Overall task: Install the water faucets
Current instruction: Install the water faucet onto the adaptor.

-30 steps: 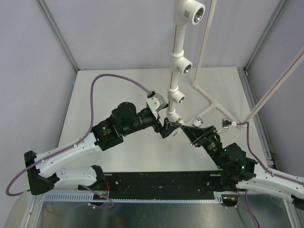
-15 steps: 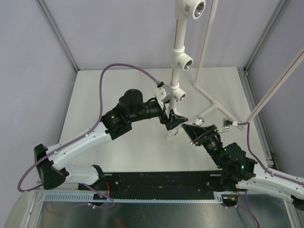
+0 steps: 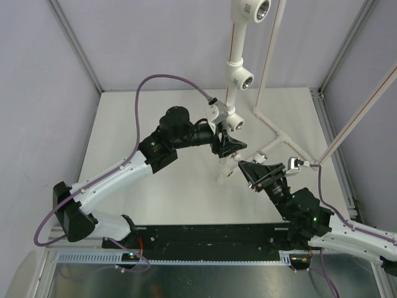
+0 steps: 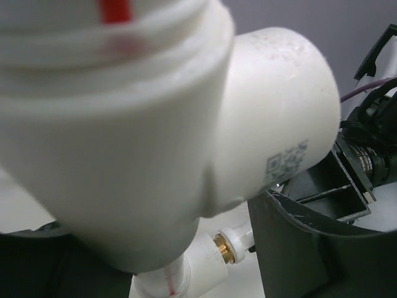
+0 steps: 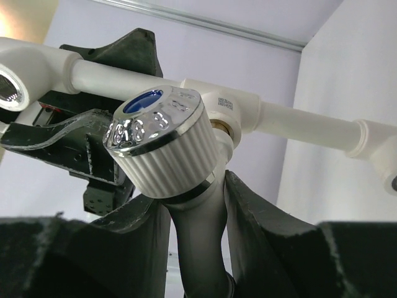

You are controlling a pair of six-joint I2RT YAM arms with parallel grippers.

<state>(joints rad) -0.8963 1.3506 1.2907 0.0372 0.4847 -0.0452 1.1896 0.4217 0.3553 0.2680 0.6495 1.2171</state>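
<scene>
Our right end effector (image 5: 193,208) clamps the faucet (image 5: 162,146) from 6 o'clock; the tee (image 4: 155,124) crowds our left end effector (image 3: 227,148), whose gap we cannot tell.

The left arm (image 3: 118,180) reaches forward and right with its elbow bent. Its gripper (image 3: 227,148) points right, fingers (image 4: 298,248) apart; whether they press anything is unclear. The right arm (image 3: 310,214) stretches low, forward and left, its gripper (image 5: 195,200) clamped on a faucet (image 5: 164,143).
</scene>
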